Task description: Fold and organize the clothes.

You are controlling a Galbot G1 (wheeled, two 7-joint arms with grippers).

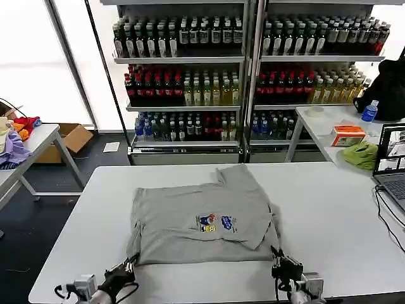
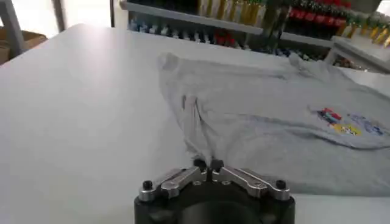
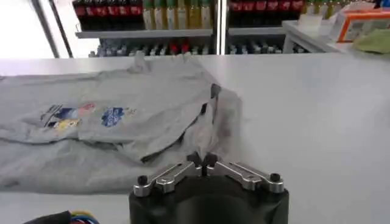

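Observation:
A light grey short-sleeved shirt [image 1: 190, 221] with a small multicoloured chest print [image 1: 215, 223] lies partly folded on the white table [image 1: 329, 215], one sleeve turned over its front. My left gripper [image 1: 131, 263] is at the shirt's near left corner, shut with the hem pinched between its tips. In the left wrist view that gripper [image 2: 208, 165] holds a bunched edge of the shirt [image 2: 274, 134]. My right gripper [image 1: 276, 255] is at the near right corner, also shut on the hem. The right wrist view shows it [image 3: 202, 161] with the shirt [image 3: 122, 122] rising from its tips.
Shelves of bottles [image 1: 190, 82] stand behind the table. A side table at the right holds a laptop [image 1: 392, 164], a lime-green cloth [image 1: 361, 154], an orange box [image 1: 348, 134] and a black bag [image 1: 386, 88]. Coloured fabrics [image 1: 16, 136] lie on a table at the left.

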